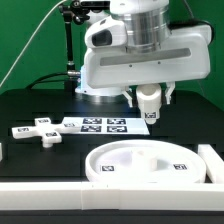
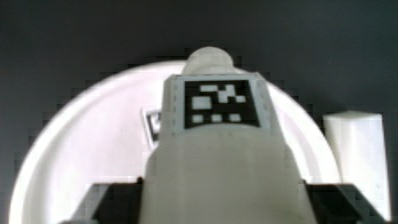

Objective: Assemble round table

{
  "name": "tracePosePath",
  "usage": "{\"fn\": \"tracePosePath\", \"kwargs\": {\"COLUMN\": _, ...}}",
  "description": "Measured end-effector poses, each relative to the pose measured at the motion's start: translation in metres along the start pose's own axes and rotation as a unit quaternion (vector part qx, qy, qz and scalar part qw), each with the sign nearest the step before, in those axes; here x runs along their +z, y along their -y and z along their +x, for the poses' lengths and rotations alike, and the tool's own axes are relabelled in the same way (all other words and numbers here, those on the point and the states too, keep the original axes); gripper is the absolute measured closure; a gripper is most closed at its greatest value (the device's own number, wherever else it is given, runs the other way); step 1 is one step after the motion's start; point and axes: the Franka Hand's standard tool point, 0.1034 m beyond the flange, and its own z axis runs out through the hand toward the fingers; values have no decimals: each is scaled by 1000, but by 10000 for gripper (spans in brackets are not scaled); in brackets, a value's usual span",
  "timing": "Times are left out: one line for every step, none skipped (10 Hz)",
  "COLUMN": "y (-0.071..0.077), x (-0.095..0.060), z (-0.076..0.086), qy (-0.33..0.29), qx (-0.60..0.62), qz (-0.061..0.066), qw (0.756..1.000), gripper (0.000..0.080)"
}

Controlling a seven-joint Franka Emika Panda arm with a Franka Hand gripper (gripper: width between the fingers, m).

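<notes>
My gripper [image 1: 148, 112] is shut on the short cylindrical leg [image 1: 148, 103], a white piece with a black-and-white tag, and holds it upright in the air above the table behind the round disc [image 1: 150, 162]. In the wrist view the leg [image 2: 221, 140] fills the middle between the dark fingers [image 2: 98, 205], with the disc [image 2: 89, 120] lying below it. The disc is white and rimmed, with a hub in its middle, and lies flat near the front. The cross-shaped foot piece [image 1: 38, 130] lies on the table at the exterior view's left.
The marker board [image 1: 100, 125] lies flat behind the disc. A long white border wall [image 1: 40, 196] runs along the front, with a side wall running back at the exterior view's right [image 1: 212, 160]. A black stand [image 1: 68, 40] rises at the back.
</notes>
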Motion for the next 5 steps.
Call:
{"fn": "tracePosePath", "kwargs": {"y": 2, "x": -9, "z": 11, "qy": -44, "qx": -12, "qz": -3, "qw": 999, "gripper": 390}}
{"fn": "tracePosePath", "kwargs": {"y": 1, "x": -2, "z": 8, "qy": -85, "qx": -10, "qz": -8, "qw": 996, "gripper": 390}}
{"fn": "tracePosePath", "kwargs": {"y": -1, "x": 1, "z": 7, "qy": -110, "qx": -11, "qz": -11, "qw": 994, "gripper": 390}}
{"fn": "tracePosePath", "kwargs": {"y": -2, "x": -1, "z": 14, "qy": -159, "qx": -17, "qz": -18, "qw": 987, "gripper": 390}}
{"fn": "tracePosePath", "kwargs": {"y": 0, "x": 1, "z": 20, "qy": -207, "qx": -40, "qz": -29, "qw": 977, "gripper": 390}}
